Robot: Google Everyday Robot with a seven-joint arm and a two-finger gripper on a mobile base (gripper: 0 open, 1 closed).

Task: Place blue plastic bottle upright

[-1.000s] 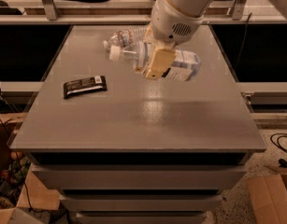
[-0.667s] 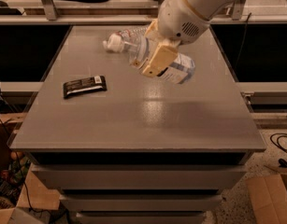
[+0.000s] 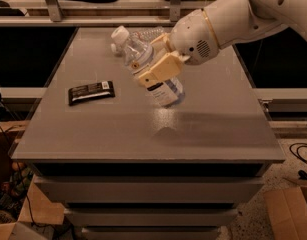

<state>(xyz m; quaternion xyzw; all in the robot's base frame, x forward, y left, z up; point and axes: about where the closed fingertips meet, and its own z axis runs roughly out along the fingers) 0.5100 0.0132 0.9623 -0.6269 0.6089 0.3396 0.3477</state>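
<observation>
The blue plastic bottle [image 3: 166,90] is clear, with a white cap [image 3: 120,34] and a white and pale-blue label. It is held off the grey table [image 3: 93,134], tilted, with its cap up and to the far left and its base down and to the near right. My gripper [image 3: 155,64] is shut on the bottle's middle, and one tan finger [image 3: 159,70] lies across its front. The white arm reaches in from the upper right.
A smaller ribbed clear bottle [image 3: 147,33] lies on the table behind the held bottle, near the far edge. A black flat packet [image 3: 91,92] lies at the left middle. Cardboard boxes [image 3: 288,214] stand on the floor at the lower right and lower left.
The gripper has kept the blue bottle off the table and turned it from lying flat to steeply tilted, cap up. The ribbed bottle and the packet have stayed put.
</observation>
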